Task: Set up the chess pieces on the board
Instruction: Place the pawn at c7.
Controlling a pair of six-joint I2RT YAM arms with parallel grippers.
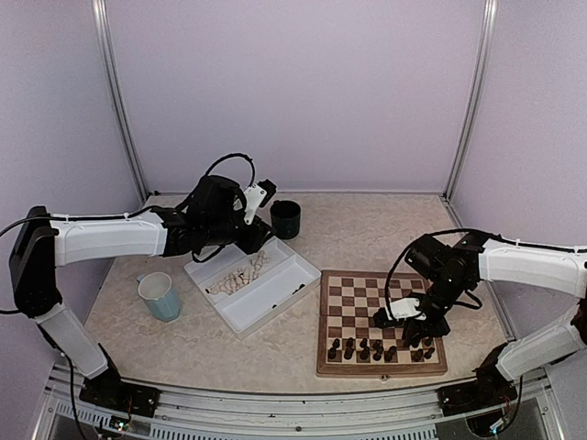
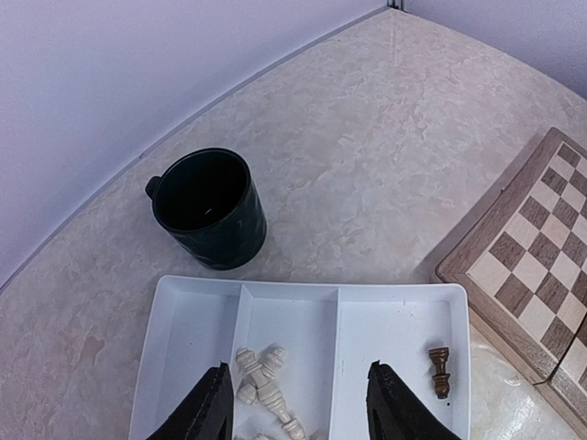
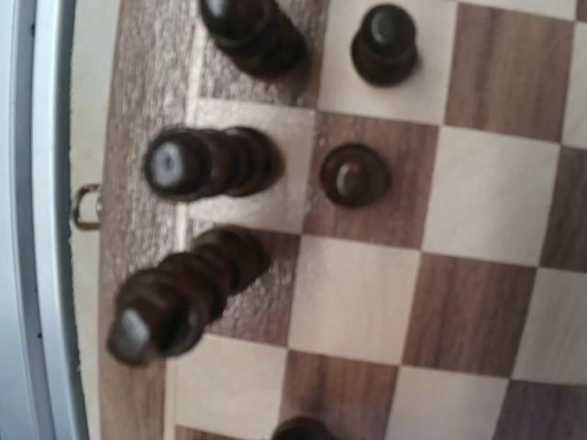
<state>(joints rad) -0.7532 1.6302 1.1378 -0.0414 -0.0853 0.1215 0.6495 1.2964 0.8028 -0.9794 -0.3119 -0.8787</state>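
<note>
The board (image 1: 381, 323) lies at the right, with dark brown chess pieces (image 1: 376, 349) standing in its two nearest rows. My right gripper (image 1: 417, 323) hovers low over the near right squares; its fingers do not show. The right wrist view looks straight down on tall dark pieces (image 3: 206, 163) and a dark pawn (image 3: 353, 174) beside the board's edge. My left gripper (image 2: 298, 367) is open and empty above the white tray (image 2: 303, 298), its fingertips (image 2: 218, 385) spread over pale pieces (image 2: 261, 380). Two dark pieces lie in the tray's right compartment.
A dark green mug (image 1: 285, 218) stands behind the tray (image 1: 275, 298); it also shows in the left wrist view (image 2: 206, 206). A light blue cup (image 1: 160, 296) stands left of the tray. The board's corner (image 2: 527, 266) lies close to the tray's right end.
</note>
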